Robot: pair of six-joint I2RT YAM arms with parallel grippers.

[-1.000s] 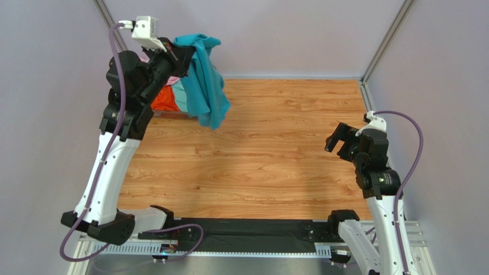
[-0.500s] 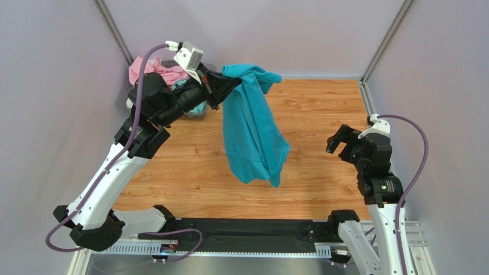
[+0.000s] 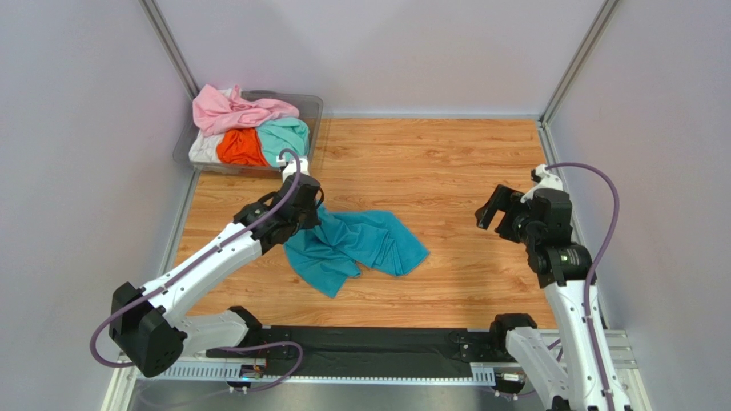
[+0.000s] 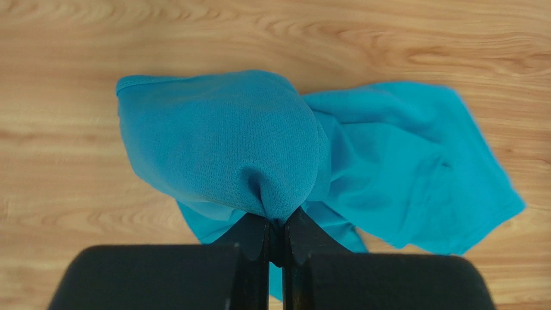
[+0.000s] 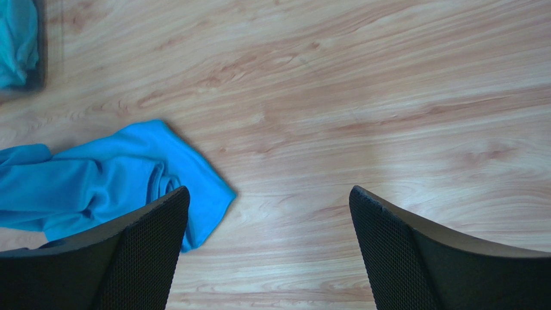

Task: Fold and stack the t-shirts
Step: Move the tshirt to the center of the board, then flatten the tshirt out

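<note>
a: what's on the far left?
b: a clear tub [image 3: 314, 110] in the back corner. a pink shirt [image 3: 232, 110], a white shirt [image 3: 203, 151], an orange shirt [image 3: 240, 147] and a mint green shirt [image 3: 283, 134] are piled in it.
a: and next to that?
b: the left gripper [image 4: 277, 227]. its two fingers are pinched tight on a bunch of the blue shirt [image 3: 360, 244]. that shirt lies crumpled on the wooden table [image 3: 446, 163], near the middle and a bit to the left.
a: what could go wrong there?
b: the shirt is all scrunched, one part over another. if the gripper lets go now, i think it will be a lump, and a lump can't be folded neatly. if it pulls sideways, the cloth may just drag and twist more.
a: and on the right?
b: the right gripper [image 5: 268, 190] hangs over bare wood with its fingers wide apart, holding nothing. the shirt's edge is just to its left.
a: any trouble for it?
b: it might grab two layers at once, or miss the real corner. i can't tell where the sleeves or the neck are, so picking the wrong spot is easy.
</note>
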